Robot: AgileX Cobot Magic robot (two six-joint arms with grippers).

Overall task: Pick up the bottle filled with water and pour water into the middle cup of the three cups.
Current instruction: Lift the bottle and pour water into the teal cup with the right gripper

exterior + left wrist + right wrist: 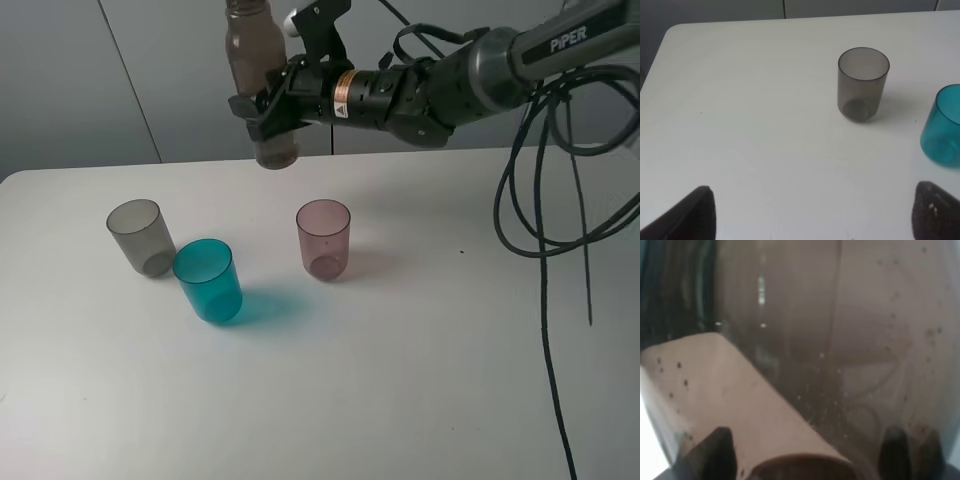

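Note:
My right gripper point(262, 112) is shut on the smoky brown-grey bottle point(255, 60) and holds it upright, high above the table's far edge. The bottle fills the right wrist view point(840, 350), with droplets on its wall. The three cups stand on the table: grey point(140, 236) at left, teal middle cup point(209, 280) nearer the front, pink-mauve point(323, 238) at right. The bottle is behind and above the cups. My left gripper point(812, 220) is open and empty, with only its fingertips point(692, 212) showing; the grey cup point(862, 82) and the teal cup point(945, 127) lie ahead of it.
The white table point(400, 380) has its far edge under the bottle. Black cables point(545, 200) hang from the right arm down over the table's right side.

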